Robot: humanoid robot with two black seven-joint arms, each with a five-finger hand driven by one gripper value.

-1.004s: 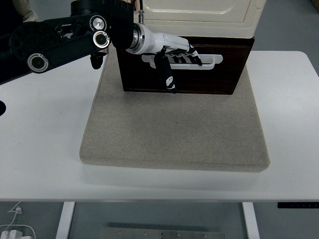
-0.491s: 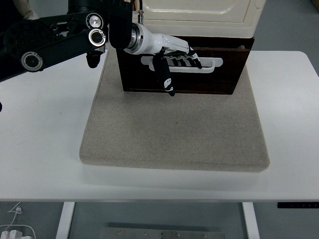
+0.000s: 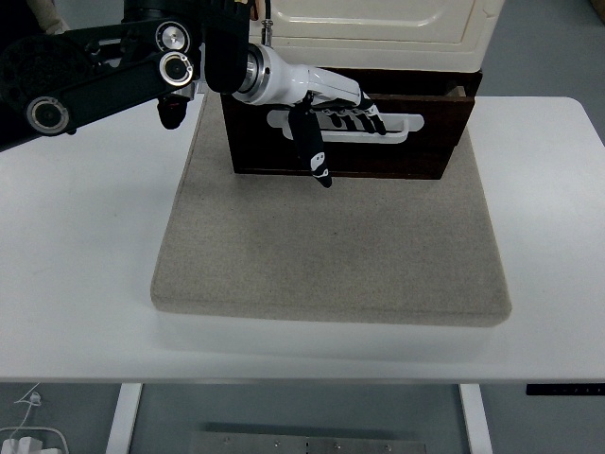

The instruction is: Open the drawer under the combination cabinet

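A dark brown drawer [image 3: 425,151] sits under the cream cabinet [image 3: 378,24] at the back of the table. It carries a white bar handle [image 3: 405,127] across its front, and a thin dark gap shows along its top edge. My left hand [image 3: 342,115], white with black finger joints, reaches in from the upper left. Its fingers [image 3: 364,117] are hooked over the middle of the handle, and the thumb [image 3: 315,161] hangs down in front of the drawer face. The right arm is out of view.
Cabinet and drawer stand on a grey felt mat [image 3: 331,246] lying on the white table [image 3: 76,246]. My black left forearm [image 3: 95,71] crosses the upper left corner. A bit of a person shows at the top left edge.
The drawer front and its handle have come slightly toward the table's near edge with my hand on them. The forearm has drawn back a little to the left.
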